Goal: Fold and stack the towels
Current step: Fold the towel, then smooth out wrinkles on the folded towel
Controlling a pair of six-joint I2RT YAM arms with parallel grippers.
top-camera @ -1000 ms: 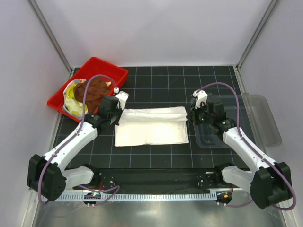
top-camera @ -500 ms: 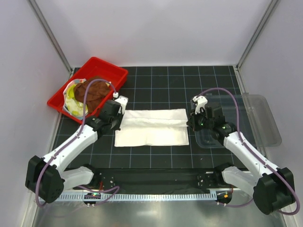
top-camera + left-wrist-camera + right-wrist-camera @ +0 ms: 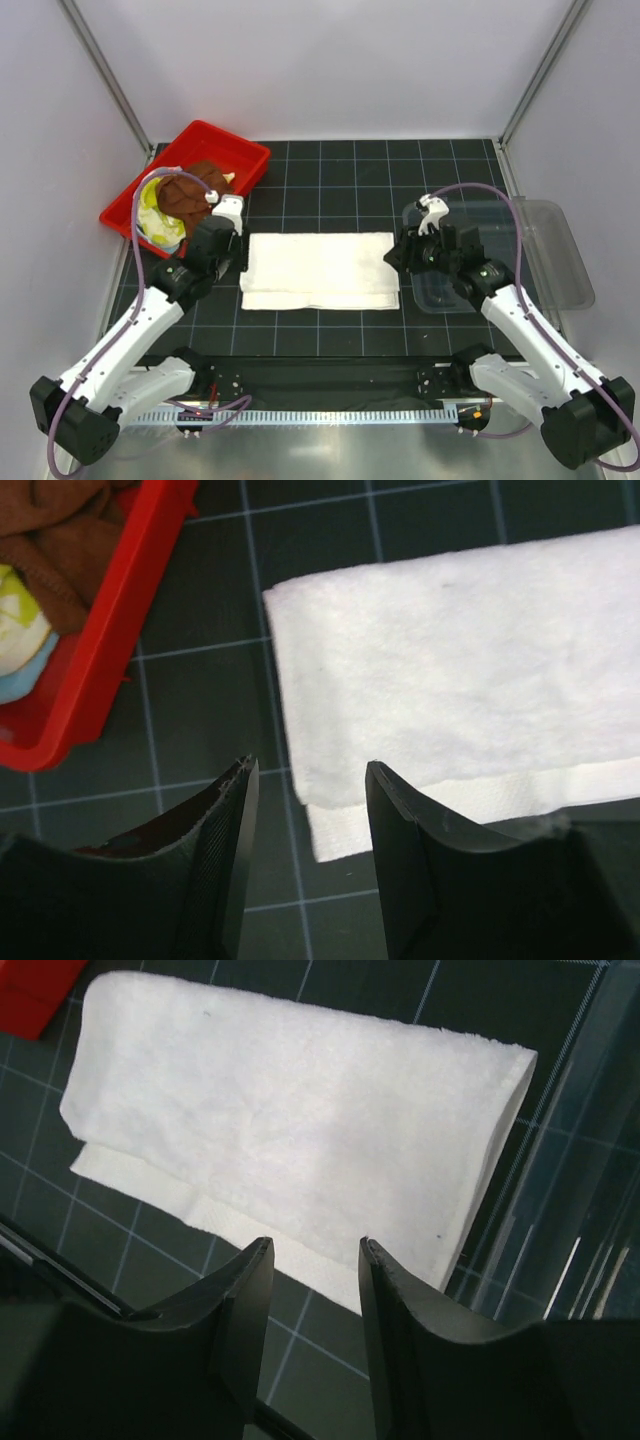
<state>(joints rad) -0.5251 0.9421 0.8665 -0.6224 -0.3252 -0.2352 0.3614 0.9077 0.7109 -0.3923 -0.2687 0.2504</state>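
A white towel [image 3: 320, 270] lies folded in half on the black grid mat, its lower layer showing as a strip along the near edge. At its left end hovers my left gripper [image 3: 228, 262], open and empty; the left wrist view shows the towel's corner [image 3: 330, 815] between the two fingertips [image 3: 308, 772]. At the towel's right end my right gripper [image 3: 398, 255] is open too, with the towel [image 3: 290, 1120] lying beyond its fingertips [image 3: 315, 1250]. A brown towel [image 3: 190, 192] lies crumpled on a yellow-green one [image 3: 152, 212] in the red tray.
The red tray [image 3: 228, 146] sits at the back left, its wall [image 3: 110, 640] close to the left gripper. A clear plastic bin [image 3: 540, 255] stands on the right beside the right gripper, its edge [image 3: 560, 1190] next to the towel's right end.
Both grippers have opened and let go of the white towel. They have risen a little, and the towel's upper layer now lies flat.
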